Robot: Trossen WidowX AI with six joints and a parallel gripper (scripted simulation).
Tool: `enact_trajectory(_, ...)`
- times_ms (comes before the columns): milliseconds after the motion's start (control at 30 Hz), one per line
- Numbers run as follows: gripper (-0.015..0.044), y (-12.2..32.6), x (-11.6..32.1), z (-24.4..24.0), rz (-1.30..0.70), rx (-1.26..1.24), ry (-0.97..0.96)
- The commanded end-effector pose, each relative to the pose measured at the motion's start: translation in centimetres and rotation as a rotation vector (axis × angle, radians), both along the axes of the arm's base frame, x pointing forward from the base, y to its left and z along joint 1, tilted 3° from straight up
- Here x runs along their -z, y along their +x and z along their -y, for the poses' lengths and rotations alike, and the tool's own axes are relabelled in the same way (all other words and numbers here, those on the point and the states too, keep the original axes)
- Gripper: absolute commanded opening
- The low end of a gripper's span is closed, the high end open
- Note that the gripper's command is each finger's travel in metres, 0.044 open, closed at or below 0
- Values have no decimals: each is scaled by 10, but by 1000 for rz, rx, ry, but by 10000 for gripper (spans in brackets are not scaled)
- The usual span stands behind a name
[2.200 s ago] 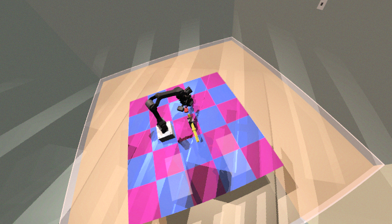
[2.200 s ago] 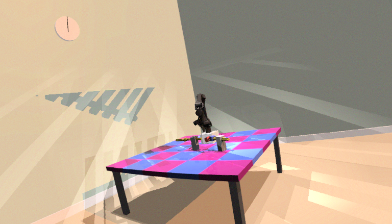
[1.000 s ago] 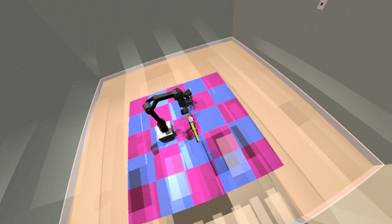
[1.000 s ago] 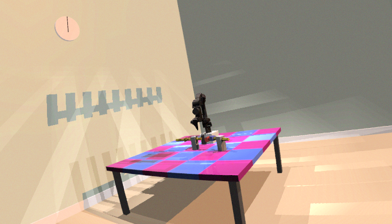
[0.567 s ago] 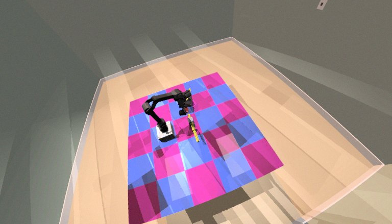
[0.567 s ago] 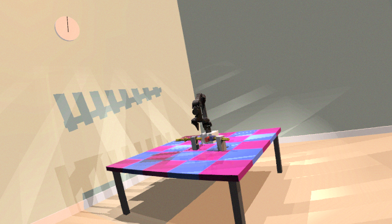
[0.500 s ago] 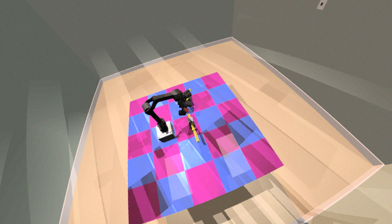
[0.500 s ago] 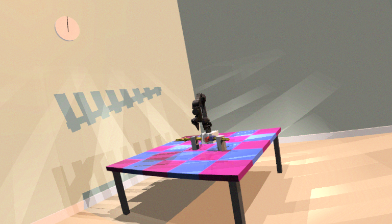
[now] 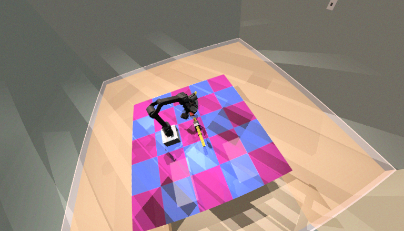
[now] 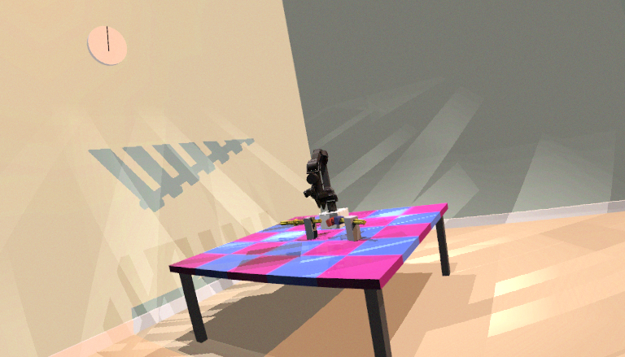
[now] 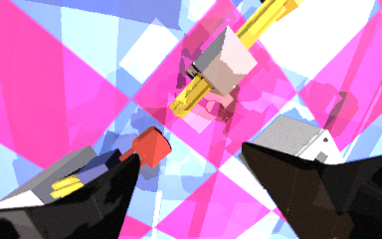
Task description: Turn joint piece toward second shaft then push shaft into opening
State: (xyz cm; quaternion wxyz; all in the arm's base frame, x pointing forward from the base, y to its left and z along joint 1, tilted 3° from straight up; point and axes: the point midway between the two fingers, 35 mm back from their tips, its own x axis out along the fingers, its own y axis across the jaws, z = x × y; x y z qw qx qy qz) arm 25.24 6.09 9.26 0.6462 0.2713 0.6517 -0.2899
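Between the two blocks, you had the red, squarish joint piece (image 9: pixel 191 114) (image 10: pixel 330 221) (image 11: pixel 153 146) beside its blue-violet mount (image 10: pixel 339 219) (image 11: pixel 100 169), apart from the tip of the yellow second shaft (image 9: pixel 201 139) (image 10: pixel 293 222) (image 11: pixel 186 101). That shaft ran through a grey block (image 9: pixel 195 123) (image 10: pixel 310 227) (image 11: pixel 226 62). Your gripper (image 9: pixel 189 112) (image 10: pixel 310 193) (image 11: pixel 192 152) hung above, spread wide, holding nothing. Farther out, the chequered pink-and-blue table (image 9: pixel 208 187) (image 10: pixel 303 265) bore everything.

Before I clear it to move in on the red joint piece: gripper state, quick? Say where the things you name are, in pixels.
Gripper (image 11: pixel 192 152): jaws wide open, holding nothing.
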Motion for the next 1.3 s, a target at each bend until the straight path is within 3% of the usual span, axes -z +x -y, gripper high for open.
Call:
enact_trajectory(0, 440, 1, 2, 0, 5, 130, -5)
enact_trajectory(1000, 440, 0, 12, 1, 25, 1020, -19)
enact_trajectory(1267, 440, 0, 13, 1, 26, 1064, -19)
